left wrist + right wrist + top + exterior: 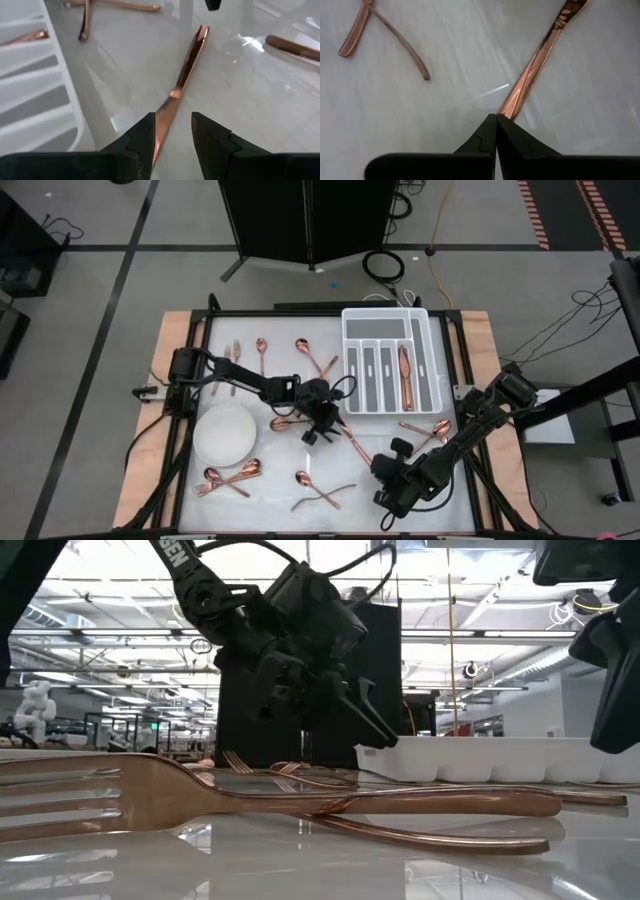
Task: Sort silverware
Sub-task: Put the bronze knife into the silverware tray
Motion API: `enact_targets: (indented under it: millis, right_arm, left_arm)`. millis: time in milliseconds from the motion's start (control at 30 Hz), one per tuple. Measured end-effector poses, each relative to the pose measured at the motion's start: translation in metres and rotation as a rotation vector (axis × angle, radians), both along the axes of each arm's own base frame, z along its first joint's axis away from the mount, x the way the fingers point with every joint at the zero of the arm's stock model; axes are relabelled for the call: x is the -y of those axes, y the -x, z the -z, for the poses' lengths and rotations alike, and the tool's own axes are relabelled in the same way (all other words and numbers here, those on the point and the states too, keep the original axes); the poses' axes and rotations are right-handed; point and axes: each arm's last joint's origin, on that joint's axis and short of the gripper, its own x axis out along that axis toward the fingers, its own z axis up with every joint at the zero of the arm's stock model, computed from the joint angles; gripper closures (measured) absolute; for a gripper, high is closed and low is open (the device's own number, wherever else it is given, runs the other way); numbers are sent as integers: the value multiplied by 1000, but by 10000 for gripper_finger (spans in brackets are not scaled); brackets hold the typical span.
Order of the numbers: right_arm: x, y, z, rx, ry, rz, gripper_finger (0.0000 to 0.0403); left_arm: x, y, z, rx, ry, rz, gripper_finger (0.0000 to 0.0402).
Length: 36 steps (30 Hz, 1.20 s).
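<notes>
A copper knife [356, 446] lies flat on the white table between my two grippers. My left gripper [172, 132] is open and hovers over the knife's blade end [162, 112]; in the low view it [370, 720] is clear of the tabletop. My right gripper [496, 117] is shut, its tips at the knife's handle end [512, 102]. In the high view it [378, 472] sits toward the table's near right. More copper silverware lies scattered about, and one knife [405, 375] rests in the tray. My right gripper's shut fingertips [490, 125] cover the tip of the knife's handle end, coming along its length. I cannot tell whether they touch it. The knife lies flat on the table.
The white compartmented tray [388, 318] sits at the far right, the round white plate [225, 432] at the left. Spoons and forks lie at the near edge [232, 475] [318, 490], by the right edge [425, 430] and at the far side [315, 355].
</notes>
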Motion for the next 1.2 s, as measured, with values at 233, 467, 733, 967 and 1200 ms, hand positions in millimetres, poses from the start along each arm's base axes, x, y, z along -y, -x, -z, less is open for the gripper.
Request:
enact_targets:
  millis: [233, 467, 733, 967, 1200]
  right_arm:
    - [3, 4, 11, 12, -24, 26, 403]
    - [7, 7, 20, 22, -46, 48, 403]
    - [8, 8, 25, 39, -69, 67, 403]
    - [7, 9, 26, 24, -78, 32, 403]
    - [-1, 11, 40, -54, -94, -21, 403]
  left_arm:
    - [-4, 1, 2, -27, 0, -11, 274]
    - [-4, 1, 2, -27, 0, -11, 274]
    - [-4, 1, 2, -27, 0, -11, 274]
    - [-4, 1, 2, -27, 0, -11, 274]
    - [-4, 1, 1, -15, 2, -7, 274]
